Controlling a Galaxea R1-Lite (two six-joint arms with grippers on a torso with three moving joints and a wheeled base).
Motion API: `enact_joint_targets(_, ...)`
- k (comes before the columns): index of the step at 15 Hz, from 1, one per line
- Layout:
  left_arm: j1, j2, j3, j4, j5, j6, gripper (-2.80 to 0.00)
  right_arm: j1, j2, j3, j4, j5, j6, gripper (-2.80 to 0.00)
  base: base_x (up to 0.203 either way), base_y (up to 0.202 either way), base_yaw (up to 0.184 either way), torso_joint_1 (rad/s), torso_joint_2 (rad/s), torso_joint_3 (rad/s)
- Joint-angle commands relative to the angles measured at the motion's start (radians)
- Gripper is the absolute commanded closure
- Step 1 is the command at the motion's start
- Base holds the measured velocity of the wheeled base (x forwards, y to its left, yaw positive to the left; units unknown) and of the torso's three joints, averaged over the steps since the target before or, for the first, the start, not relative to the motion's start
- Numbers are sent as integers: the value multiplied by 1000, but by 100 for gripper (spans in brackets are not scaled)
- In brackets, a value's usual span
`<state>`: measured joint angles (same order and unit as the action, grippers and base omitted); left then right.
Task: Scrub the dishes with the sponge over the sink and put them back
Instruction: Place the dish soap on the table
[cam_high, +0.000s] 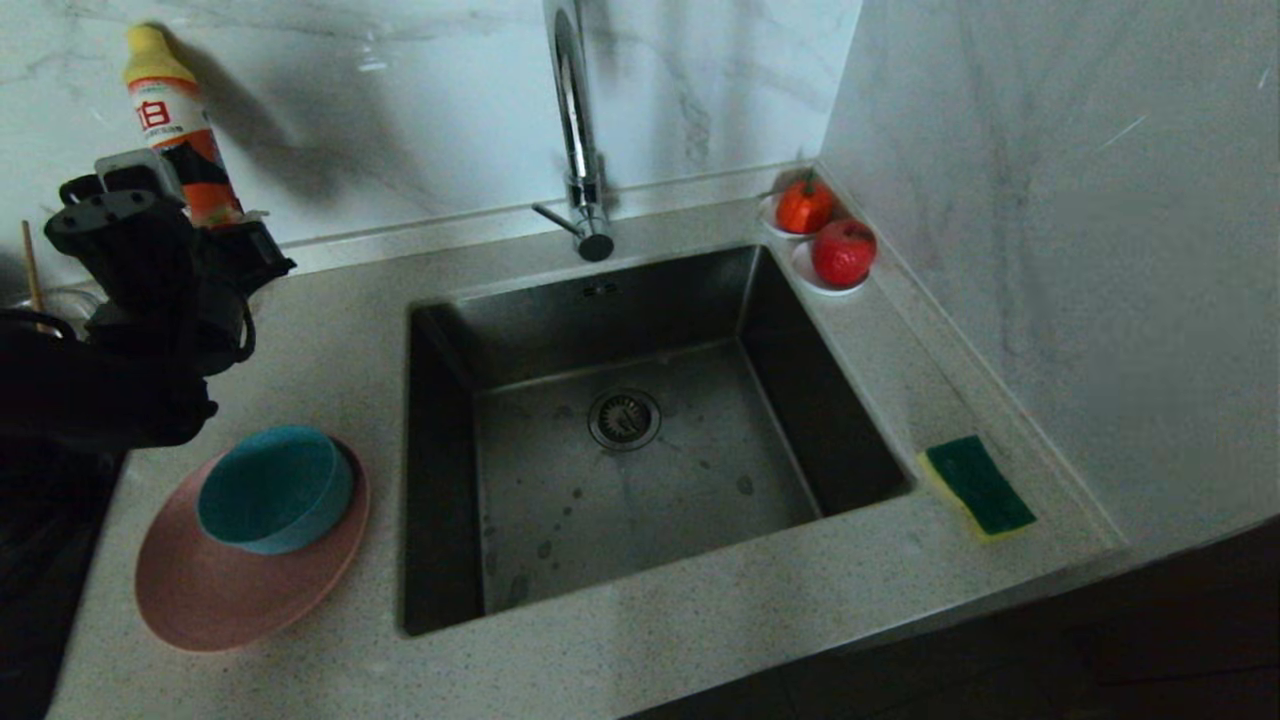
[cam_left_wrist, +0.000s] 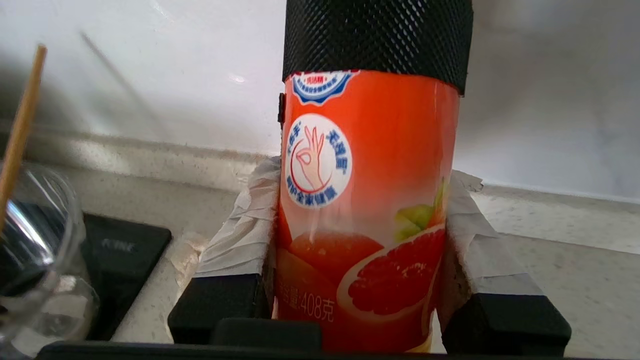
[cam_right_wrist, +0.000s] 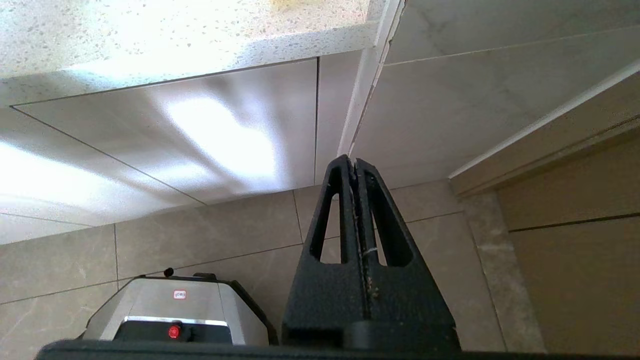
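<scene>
Speckled stone counter (cam_high: 700, 610) carries everything, marble walls behind and on the right side. Stainless sink (cam_high: 620, 470) sits mid-counter, deep square basin, round drain (cam_high: 624, 418) at centre, chrome faucet (cam_high: 578, 130) on its back rim.

Pink plate (cam_high: 215, 590) lies on the counter left of the sink, near the front edge. Teal bowl (cam_high: 272, 488) sits on the plate's back part, tipped so its opening faces up and left.

Left gripper (cam_left_wrist: 362, 280) is above the counter's back-left area, behind the plate and bowl and apart from both. Jaws closed on a detergent bottle (cam_left_wrist: 367, 200): orange label, grapefruit graphic, black textured wrap around the middle, yellow cap visible in the head view. Padded fingers (cam_left_wrist: 240, 235) press its two sides. Bottle upright, close to the back wall. No dish is between these jaws.

Sponge (cam_high: 978, 487) lies on the narrow counter strip right of the sink, near the front-right corner, green scouring face up, yellow foam showing at the edge. Well apart from both grippers.

Right gripper (cam_right_wrist: 356, 172) hangs above counter level, out in front of the counter's edge, pointed at cabinet front and floor tiles, jaws pressed together, nothing in them.

Two small white saucers with red fruit (cam_high: 828, 235) sit in the back-right corner. Glass jug (cam_left_wrist: 35, 260) with a chopstick stands at the counter's far left.
</scene>
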<state>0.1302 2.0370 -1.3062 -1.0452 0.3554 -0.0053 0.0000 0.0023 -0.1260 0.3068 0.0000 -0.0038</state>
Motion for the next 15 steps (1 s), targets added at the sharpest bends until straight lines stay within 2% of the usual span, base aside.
enact_joint_targets(1, 1, 47, -47, 13, 16, -5, 0, 0, 1, 0, 2, 0, -1, 0, 0, 0, 0, 0, 0, 0)
enact_joint_targets(15, 0, 186, -290, 144, 38, -7, 0, 0, 1, 0, 2, 0, -1, 0, 0, 0, 0, 0, 0, 0)
